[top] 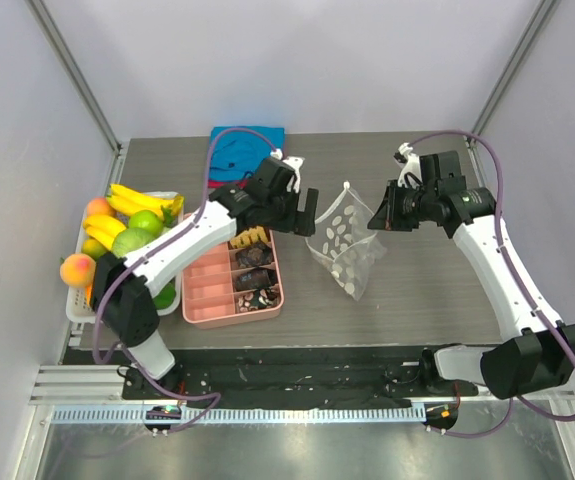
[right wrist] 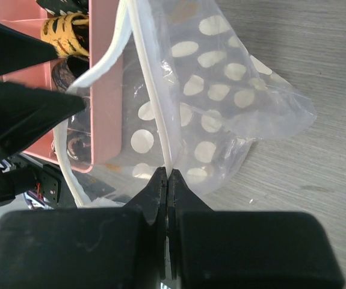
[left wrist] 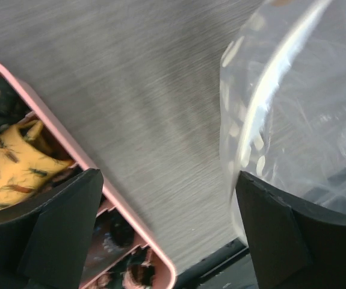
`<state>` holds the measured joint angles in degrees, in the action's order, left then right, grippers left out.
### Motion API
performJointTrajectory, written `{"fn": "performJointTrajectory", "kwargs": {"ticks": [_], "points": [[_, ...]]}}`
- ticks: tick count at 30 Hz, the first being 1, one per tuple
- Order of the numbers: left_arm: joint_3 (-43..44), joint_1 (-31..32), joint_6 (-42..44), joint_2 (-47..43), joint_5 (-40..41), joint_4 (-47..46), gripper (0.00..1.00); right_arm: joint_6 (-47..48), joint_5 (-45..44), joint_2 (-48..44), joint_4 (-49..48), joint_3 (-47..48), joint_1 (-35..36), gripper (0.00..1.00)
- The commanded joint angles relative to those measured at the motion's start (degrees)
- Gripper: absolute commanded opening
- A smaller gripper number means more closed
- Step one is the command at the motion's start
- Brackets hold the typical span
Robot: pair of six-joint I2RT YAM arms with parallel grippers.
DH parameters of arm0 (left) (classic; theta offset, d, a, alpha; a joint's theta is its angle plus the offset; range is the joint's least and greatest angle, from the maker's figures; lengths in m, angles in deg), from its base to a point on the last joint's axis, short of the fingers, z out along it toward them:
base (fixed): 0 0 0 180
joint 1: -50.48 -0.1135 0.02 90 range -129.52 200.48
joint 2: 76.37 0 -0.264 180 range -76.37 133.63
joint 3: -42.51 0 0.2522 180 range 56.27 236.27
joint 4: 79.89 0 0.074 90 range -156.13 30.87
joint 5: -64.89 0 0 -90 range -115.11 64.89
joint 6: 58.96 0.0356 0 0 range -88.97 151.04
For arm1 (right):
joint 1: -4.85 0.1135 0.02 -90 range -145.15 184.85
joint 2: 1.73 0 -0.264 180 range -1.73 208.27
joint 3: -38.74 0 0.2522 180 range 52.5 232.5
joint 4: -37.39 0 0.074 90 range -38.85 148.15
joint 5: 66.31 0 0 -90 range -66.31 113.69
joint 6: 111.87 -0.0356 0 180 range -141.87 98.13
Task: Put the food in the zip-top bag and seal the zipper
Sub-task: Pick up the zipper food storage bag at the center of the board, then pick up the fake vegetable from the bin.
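**Dotted pouch pinched at its mouth, left jaws wide beside it**

The clear, white-dotted zip-top bag is held up above the grey wood-grain table, between the arms and just right of the pink compartmented plastic box. The right gripper is clamped on the thin press-seal zipper. That strip, the bag's long axis, runs away from it toward the left gripper. The left gripper's jaws are apart and empty, and the bag lies immediately to its right. The left arm is nearer the box, so it seems better placed to load the food.
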<state>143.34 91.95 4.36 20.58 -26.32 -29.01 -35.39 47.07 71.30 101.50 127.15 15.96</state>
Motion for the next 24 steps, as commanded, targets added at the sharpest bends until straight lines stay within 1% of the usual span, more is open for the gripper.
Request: {"fn": "performJointTrajectory", "kwargs": {"ticks": [1,3,4,6,7,8,9,10,12,13,14,15,16,17,21,24], "points": [[2.8,-0.9,10.8,-10.1,0.9,3.1,1.00,-0.6,1.0,-0.4,-5.0,-0.9,0.5,0.01],[4.6,-1.9,14.4,-14.2,0.8,7.1,1.00,-1.0,0.8,-0.4,-6.5,-1.6,0.8,0.01],[4.4,-3.9,17.4,-16.4,-0.5,7.6,1.00,-1.4,0.9,-0.3,-6.8,-2.1,0.7,0.01],[3.3,-7.4,20.3,-20.5,-4.4,9.5,1.00,-1.8,1.5,0.4,-7.5,-2.7,0.8,0.01],[3.2,-11.6,21.4,-24.4,-8.8,10.8,1.00,-1.9,1.5,0.4,-7.6,-2.8,0.9,0.01],[3.4,-13.3,24.5,-25.7,-9.9,12.8,1.00,-1.8,1.5,0.6,-7.9,-2.9,1.1,0.01],[4.0,-14.7,26.0,-27.2,-9.2,14.8,1.00,-1.7,1.4,1.0,-7.9,-3.0,1.0,0.01],[4.2,-16.4,28.0,-29.2,-5.4,19.0,1.00,-1.7,1.4,1.1,-7.9,-3.0,1.1,0.01],[4.3,-18.3,31.8,-31.0,-1.8,22.7,1.00,-1.3,1.4,1.5,-8.1,-2.9,1.4,0.01],[4.3,-20.2,33.3,-31.7,-0.1,25.9,1.00,-1.2,1.4,1.8,-8.0,-2.8,1.5,0.01],[4.0,-21.0,34.2,-33.5,5.4,26.8,1.00,-1.3,1.3,1.9,-8.1,-2.8,1.7,0.01],[3.4,-22.3,36.4,-34.1,7.7,27.7,1.00,-0.9,1.3,2.0,-8.1,-2.8,1.8,0.01],[3.2,-22.9,36.9,-34.5,10.5,28.5,1.00,-0.6,1.4,2.1,-8.2,-2.7,2.1,0.01],[3.0,-23.5,37.2,-34.7,14.8,30.4,1.00,-0.5,1.3,2.2,-8.1,-2.7,2.1,0.01],[3.0,-26.6,38.6,-32.5,19.3,35.5,1.00,-0.4,1.4,2.5,-8.2,-2.1,2.9,0.01],[2.4,-27.3,38.8,-30.5,21.1,37.5,1.00,-0.2,1.4,2.4,-8.2,-1.9,3.0,0.01]]}}
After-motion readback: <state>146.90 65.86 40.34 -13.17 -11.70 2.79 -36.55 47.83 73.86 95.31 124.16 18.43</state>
